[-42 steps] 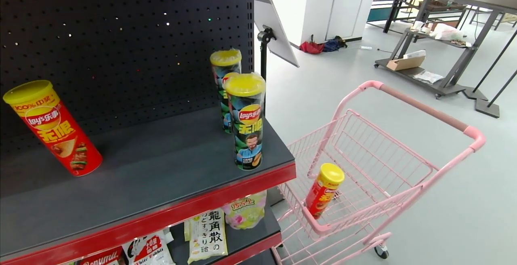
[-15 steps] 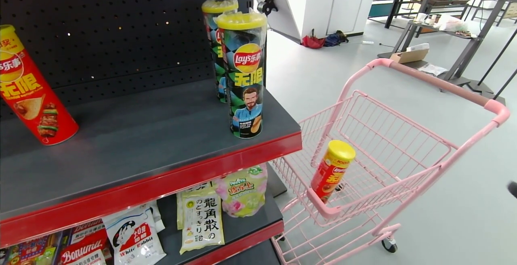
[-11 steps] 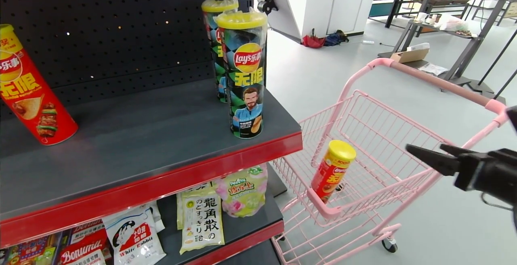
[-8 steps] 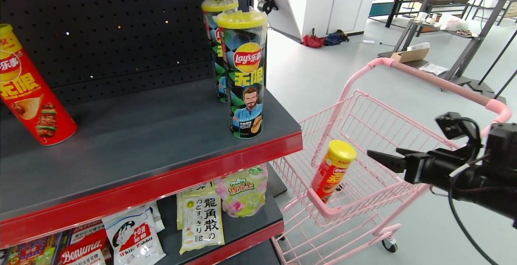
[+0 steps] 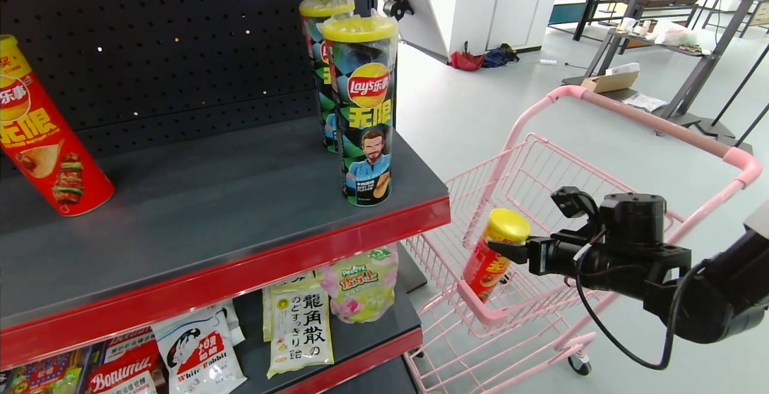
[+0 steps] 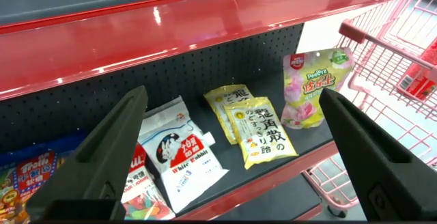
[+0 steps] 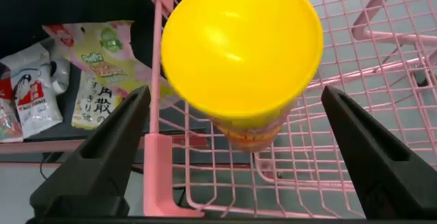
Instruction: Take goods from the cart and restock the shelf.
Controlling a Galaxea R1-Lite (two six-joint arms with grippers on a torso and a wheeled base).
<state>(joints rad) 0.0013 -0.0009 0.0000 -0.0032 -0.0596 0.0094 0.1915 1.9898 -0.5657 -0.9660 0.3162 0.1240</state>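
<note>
We face the shelf (image 5: 210, 202), whose upper board carries three chip cans (image 5: 365, 118), with the pink cart (image 5: 631, 118) just beside it. The red can (image 5: 480, 268) leans in the cart's near corner. Our right gripper (image 5: 501, 248) sits at its yellow lid, jaws released wide either side. Our left gripper (image 6: 232, 94), jaws likewise spread and empty, faces the snack bags (image 6: 263, 132) on the lower board.
</note>
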